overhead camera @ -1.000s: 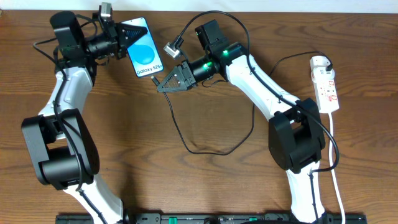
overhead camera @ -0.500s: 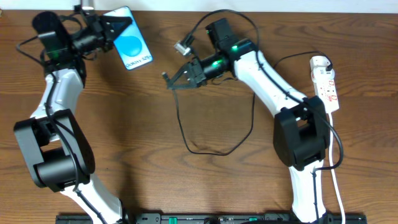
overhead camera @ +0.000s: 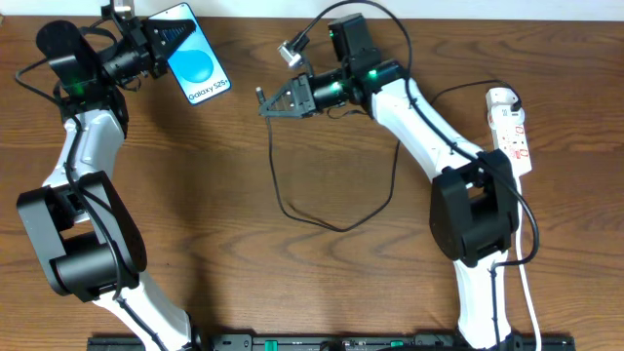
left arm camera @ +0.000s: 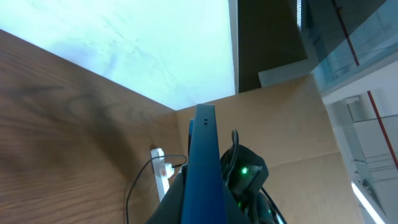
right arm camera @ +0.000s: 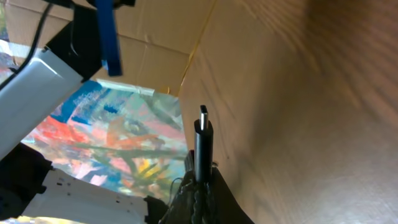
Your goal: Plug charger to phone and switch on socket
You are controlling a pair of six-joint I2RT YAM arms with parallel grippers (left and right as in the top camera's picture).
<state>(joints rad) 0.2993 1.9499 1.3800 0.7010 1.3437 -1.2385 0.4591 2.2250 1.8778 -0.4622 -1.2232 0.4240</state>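
My left gripper is shut on the phone, held tilted above the table's far left, its blue screen reading "Galaxy S25". In the left wrist view the phone shows edge-on between the jaws. My right gripper is shut on the charger's plug, held off the table to the right of the phone, tip pointing toward the far edge. In the right wrist view the plug sticks up from the jaws and the phone is at upper left. The black cable loops over the table. The socket lies at the far right.
The socket's white cord runs down the right side toward the front edge. The right arm's base stands between the cable loop and the socket. The left arm's base stands at the left.
Both arms have moved toward the far edge. The phone has gone up and to the left in the left gripper. The plug has moved with the right gripper, and the gap between them has widened.
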